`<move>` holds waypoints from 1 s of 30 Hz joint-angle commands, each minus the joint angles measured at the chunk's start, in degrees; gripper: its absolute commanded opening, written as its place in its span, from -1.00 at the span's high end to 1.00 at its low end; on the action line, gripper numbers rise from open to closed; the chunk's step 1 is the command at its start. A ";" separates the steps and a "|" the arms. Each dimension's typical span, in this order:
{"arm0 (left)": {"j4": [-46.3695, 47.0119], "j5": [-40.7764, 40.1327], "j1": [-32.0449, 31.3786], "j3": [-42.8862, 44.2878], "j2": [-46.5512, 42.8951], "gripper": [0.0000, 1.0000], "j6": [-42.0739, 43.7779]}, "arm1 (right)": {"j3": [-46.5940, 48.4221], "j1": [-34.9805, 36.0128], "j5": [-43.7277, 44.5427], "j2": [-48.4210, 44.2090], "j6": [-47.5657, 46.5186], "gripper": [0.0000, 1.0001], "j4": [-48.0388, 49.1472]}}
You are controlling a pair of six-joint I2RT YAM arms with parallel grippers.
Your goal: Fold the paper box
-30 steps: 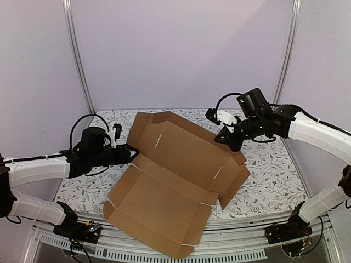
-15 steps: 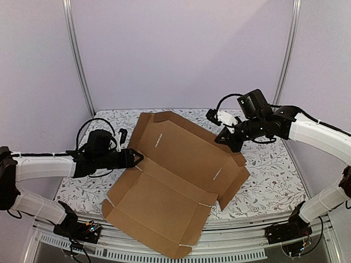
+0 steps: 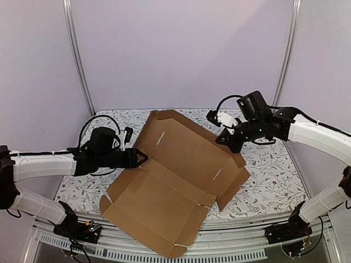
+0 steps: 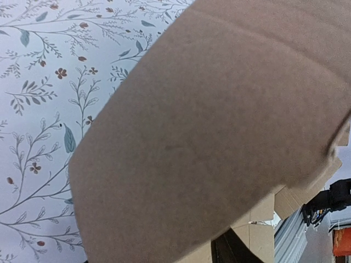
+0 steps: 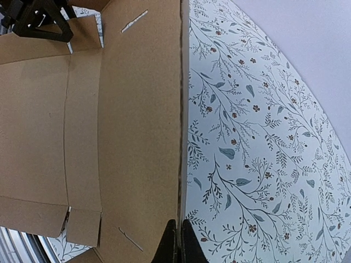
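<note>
The paper box (image 3: 175, 164) is a large brown die-cut cardboard sheet, lying open on the table with its back panel tilted up. My right gripper (image 3: 226, 139) is shut on the far right edge of that raised panel. In the right wrist view the two fingertips of that gripper (image 5: 179, 244) pinch the cardboard edge (image 5: 137, 109). My left gripper (image 3: 143, 159) is at the sheet's left edge by the crease, jaws apart around a small side flap. In the left wrist view the flap (image 4: 219, 109) fills most of the frame. Only one dark finger (image 4: 230, 252) shows beneath it.
A floral cloth covers the table (image 3: 269, 175). Its front edge with a metal rail (image 3: 247, 224) lies just under the sheet's near corner. Two upright frame posts (image 3: 77, 55) (image 3: 288, 55) stand at the back corners against plain walls.
My left gripper has moved right to the sheet's left edge and narrowed a little. The sheet's left side and back panel have shifted slightly. The right gripper has kept its hold.
</note>
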 commanded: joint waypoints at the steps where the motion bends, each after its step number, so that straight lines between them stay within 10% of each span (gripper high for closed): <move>1: -3.49 -1.31 -2.24 3.28 -0.90 0.10 2.51 | -0.85 1.23 -0.01 0.64 0.75 1.00 1.73; 30: -25.84 -12.21 -13.33 21.46 9.43 0.08 14.15 | -2.72 2.10 3.20 2.62 1.35 1.00 2.50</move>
